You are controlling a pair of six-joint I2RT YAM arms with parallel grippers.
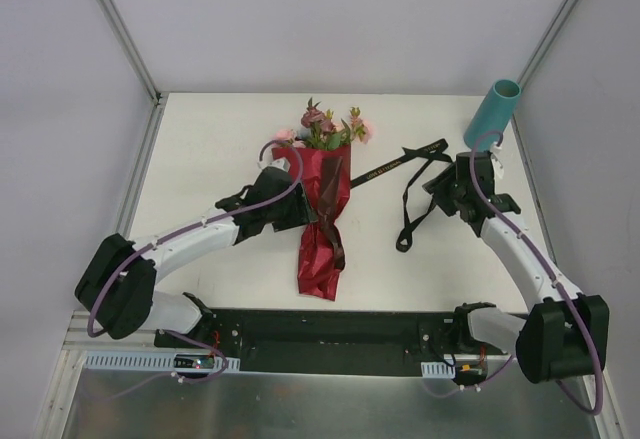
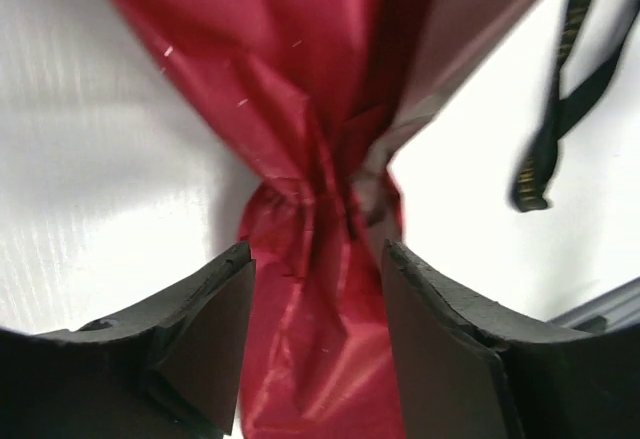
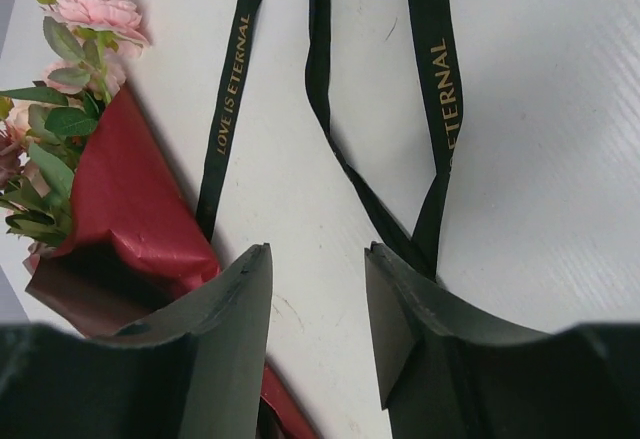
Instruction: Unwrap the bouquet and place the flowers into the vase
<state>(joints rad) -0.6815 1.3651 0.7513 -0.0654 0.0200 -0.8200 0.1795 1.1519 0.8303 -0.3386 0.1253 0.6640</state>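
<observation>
The bouquet lies mid-table in its maroon wrap, with the flowers poking out of its far end; pink blooms and green leaves show in the right wrist view. My left gripper is open, its fingers either side of the wrap just below its pinched neck. A black ribbon with gold lettering lies loose on the table right of the bouquet. My right gripper is open over bare table, with the ribbon's loop beside its right finger. The teal vase stands at the back right.
The white table is bounded by metal frame rails on the left and right. A black base rail runs along the near edge between the arm bases. The vase stands close behind the right arm's wrist.
</observation>
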